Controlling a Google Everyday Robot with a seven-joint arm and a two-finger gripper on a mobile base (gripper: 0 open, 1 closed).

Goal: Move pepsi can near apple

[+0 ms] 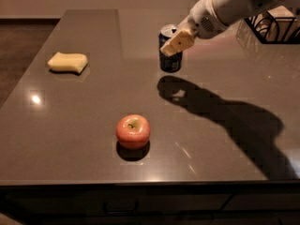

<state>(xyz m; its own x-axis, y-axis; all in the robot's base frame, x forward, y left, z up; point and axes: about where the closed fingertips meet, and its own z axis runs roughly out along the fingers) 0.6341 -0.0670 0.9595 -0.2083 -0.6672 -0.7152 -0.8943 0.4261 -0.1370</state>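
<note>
Dark tabletop: gripper clasps the pepsi can, partly covering its front; apple well apart.

The dark, glossy tabletop carried a red apple near its front edge, a pale yellow sponge at far left and a wire basket at right rear. Toward the back, the tool gripped the pepsi can.
</note>
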